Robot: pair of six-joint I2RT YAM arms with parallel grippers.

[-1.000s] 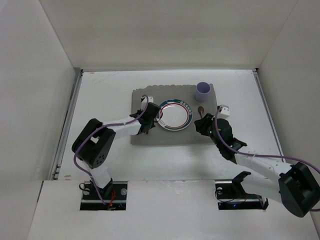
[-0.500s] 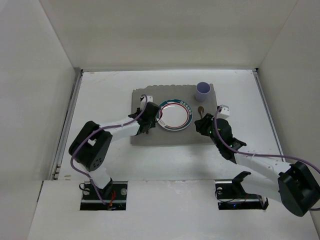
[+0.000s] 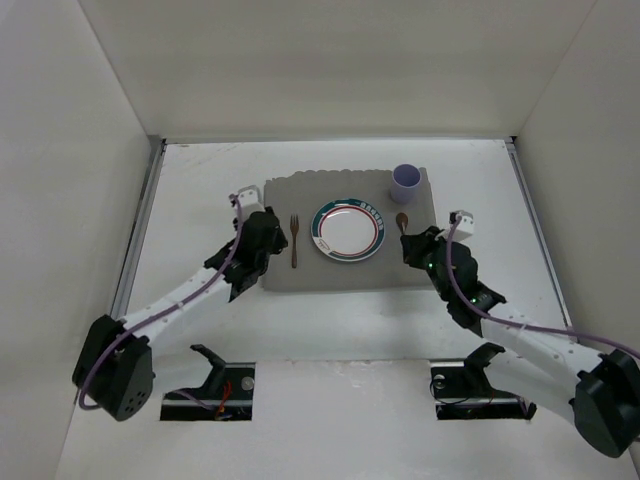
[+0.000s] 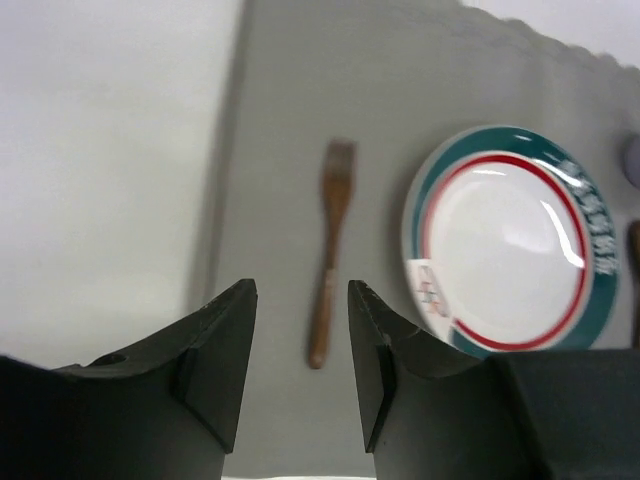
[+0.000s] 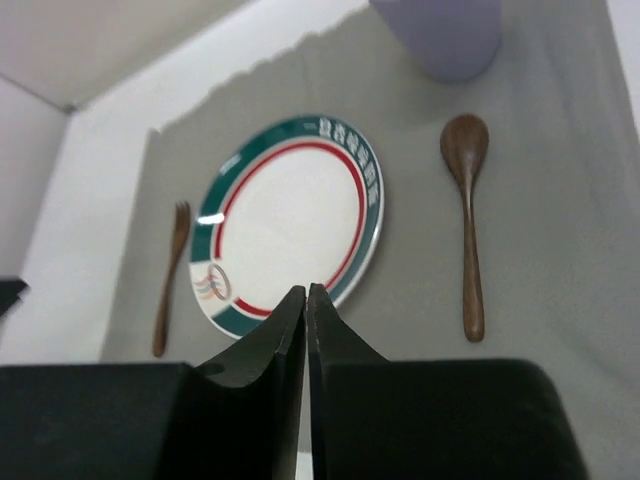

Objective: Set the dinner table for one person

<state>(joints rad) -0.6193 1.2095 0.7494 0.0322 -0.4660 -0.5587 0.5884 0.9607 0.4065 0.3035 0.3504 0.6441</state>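
Wooden fork (image 4: 330, 255) and spoon (image 5: 469, 235), glossy plate (image 5: 290, 225), matt cloth placemat (image 4: 280, 90), smooth dinner table (image 3: 200, 180).

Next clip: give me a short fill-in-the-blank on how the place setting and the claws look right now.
1. The wooden fork lies on the grey placemat, on the plate's ____ side.
2. The purple cup stands at the placemat's far ____ corner.
3. The left claw is ____ and empty.
4. The right claw is ____ and empty.
Missing words: left; right; open; shut.

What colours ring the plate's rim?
The plate has a teal band and red ring; right wrist view.
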